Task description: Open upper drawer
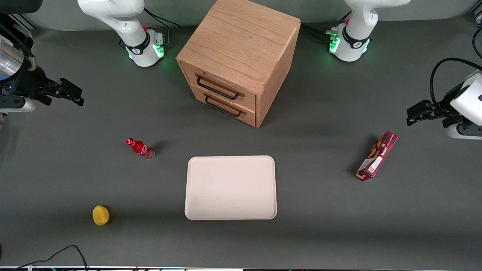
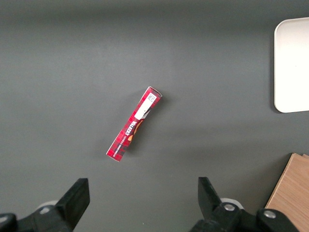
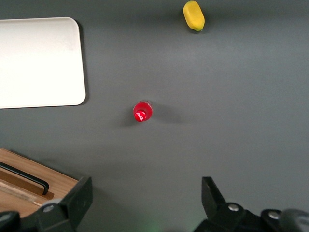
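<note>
The upper drawer (image 1: 223, 86) is the top one of two in the light oak cabinet (image 1: 241, 41). It is shut, with its thin black bar handle (image 1: 217, 89) above the lower drawer (image 1: 227, 108) and its matching handle. My gripper (image 1: 77, 94) is open and empty. It hovers above the table toward the working arm's end, well apart from the cabinet's front. In the right wrist view the gripper (image 3: 146, 189) has its fingers spread wide over bare table, with a corner of the cabinet (image 3: 53, 180) and a black handle (image 3: 25, 176) beside one finger.
A red bottle (image 1: 140, 148) (image 3: 143, 111) stands between my gripper and a white tray (image 1: 230, 187) (image 3: 38, 63). A yellow object (image 1: 100, 215) (image 3: 193, 15) lies nearer the front camera. A red box (image 1: 377, 155) (image 2: 134, 124) lies toward the parked arm's end.
</note>
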